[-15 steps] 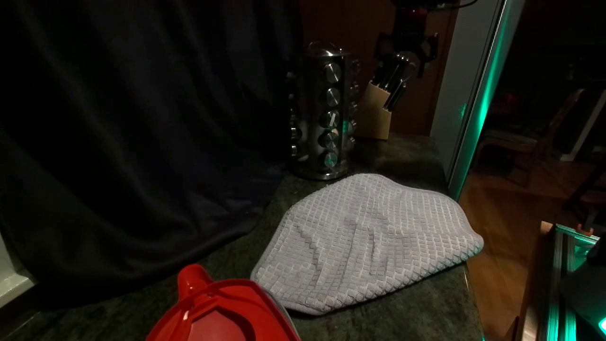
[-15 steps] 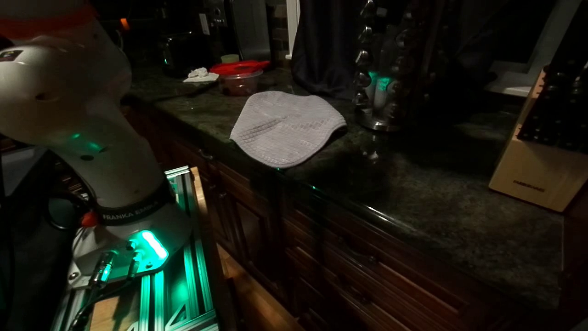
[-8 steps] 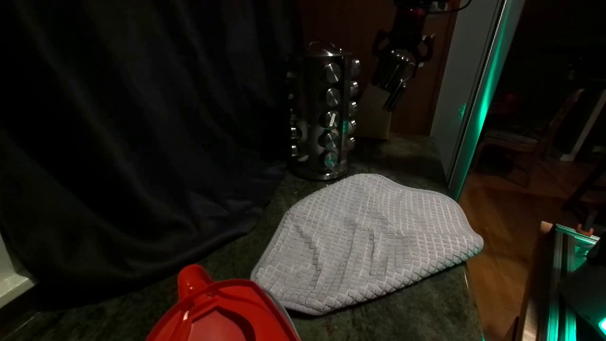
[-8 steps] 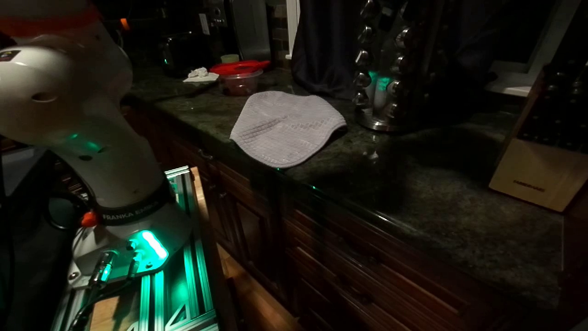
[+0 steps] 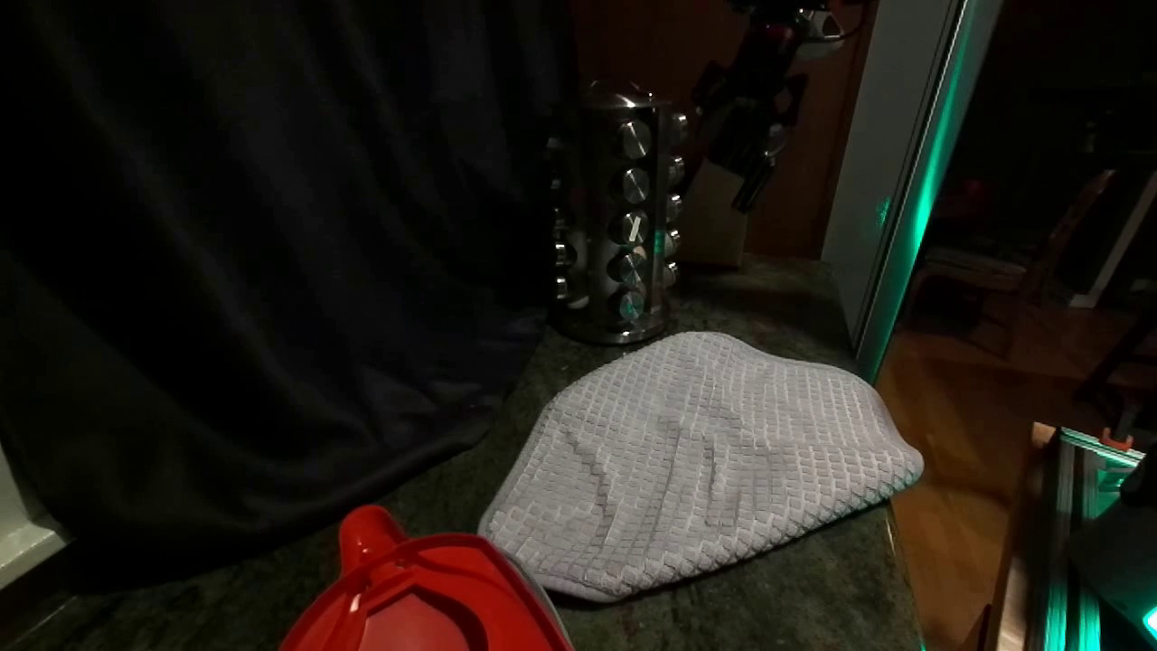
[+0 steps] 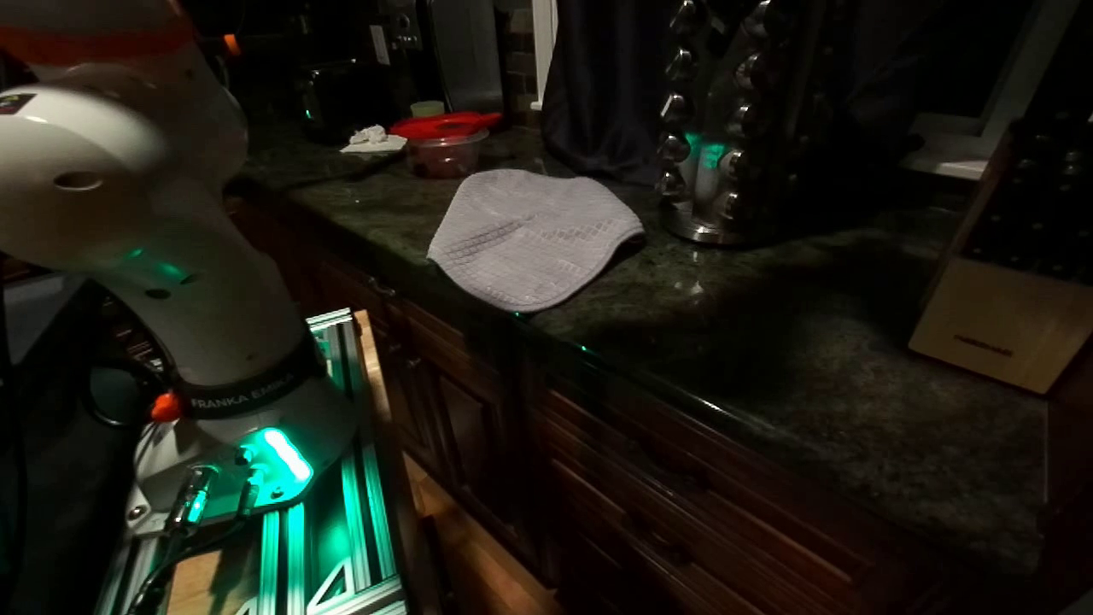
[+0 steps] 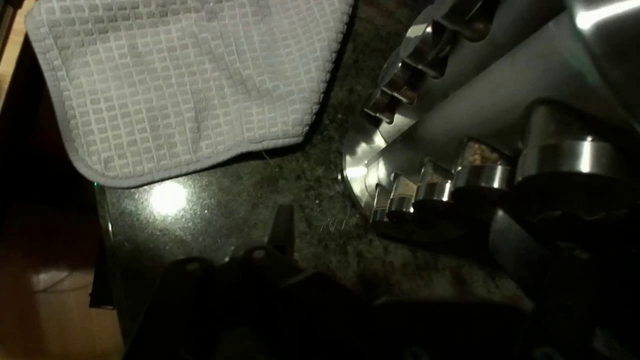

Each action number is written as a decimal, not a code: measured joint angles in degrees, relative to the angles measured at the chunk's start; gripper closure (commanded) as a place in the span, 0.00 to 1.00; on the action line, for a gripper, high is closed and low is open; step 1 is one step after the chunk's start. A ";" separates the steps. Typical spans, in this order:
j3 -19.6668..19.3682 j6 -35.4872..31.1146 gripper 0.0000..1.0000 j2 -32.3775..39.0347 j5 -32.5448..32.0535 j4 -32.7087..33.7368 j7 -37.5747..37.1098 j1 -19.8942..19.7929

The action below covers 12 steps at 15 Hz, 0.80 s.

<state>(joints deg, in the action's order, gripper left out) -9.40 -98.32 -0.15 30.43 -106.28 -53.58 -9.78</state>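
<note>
My gripper (image 5: 743, 127) hangs at the back in an exterior view, tilted, beside the upper part of a metal spice rack (image 5: 632, 185) and in front of a wooden knife block (image 5: 719, 226). In the wrist view its two dark fingers (image 7: 392, 220) stand wide apart with nothing seen between them but countertop below. The spice rack (image 7: 480, 95) with its silver-lidded jars is close to the right finger there. A grey textured cloth (image 7: 185, 95) lies on the counter to the upper left; it also shows in both exterior views (image 5: 696, 461) (image 6: 534, 239). The knife handles are partly hidden behind the gripper.
A red-lidded container (image 5: 434, 597) stands near the cloth; it shows in both exterior views, in one with crumpled white paper (image 6: 371, 138) beside it. A dark curtain (image 5: 271, 271) hangs behind the counter. The counter's front edge (image 6: 683, 397) drops to wooden cabinets.
The gripper has tilted and shifted left in an exterior view, toward the spice rack, and come lower across the knife block. The cloth, rack and container have not moved.
</note>
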 measured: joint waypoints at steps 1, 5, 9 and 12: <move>-0.04 0.00 0.00 0.42 1.43 0.05 -0.51 -0.05; -0.18 0.00 0.00 1.83 5.96 0.65 -1.93 -0.22; -0.54 -0.14 0.00 2.59 9.36 1.21 -2.40 -0.65; -0.86 -0.49 0.00 2.82 11.74 1.38 -2.46 -0.73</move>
<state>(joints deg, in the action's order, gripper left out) -10.25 -98.80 2.67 42.17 -104.90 -56.03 -10.52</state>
